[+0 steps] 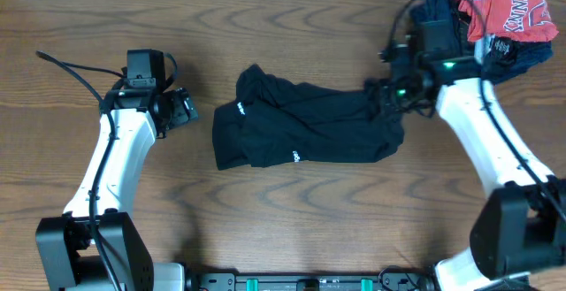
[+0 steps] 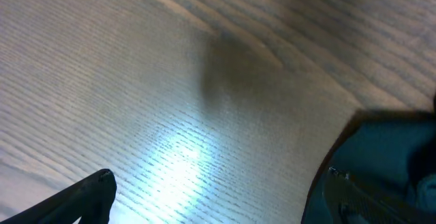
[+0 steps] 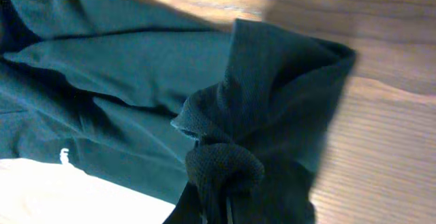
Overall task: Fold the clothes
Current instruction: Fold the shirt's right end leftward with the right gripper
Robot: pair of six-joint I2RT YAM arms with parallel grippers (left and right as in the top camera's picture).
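- overhead: the black shirt [image 1: 305, 127] lies crumpled and stretched sideways in the middle of the table [image 1: 292, 229], its wider end toward the left arm and its narrower end drawn toward the right arm.
- a small white mark [image 1: 239, 109] shows on the cloth near its left edge.
- the right gripper [image 1: 382, 96] sits on the shirt's right end, jaws closed on a bunch of the fabric.
- right wrist view: the pinched cloth [image 3: 225, 166] puckers into a tight knot low in the middle, with folds fanning out over the wood; the fingers themselves show below it at the bottom edge.
- the left gripper [image 1: 184, 108] is just beside the shirt's left edge, apart from it, jaws spread wide with nothing in them.
- left wrist view: bare wood lies between the spread fingers, and the shirt's edge [image 2: 395, 142] shows at the right.
- a red shirt [image 1: 508, 3] with white lettering lies on navy garments [image 1: 508, 57] at the table's far right corner, behind the right arm.
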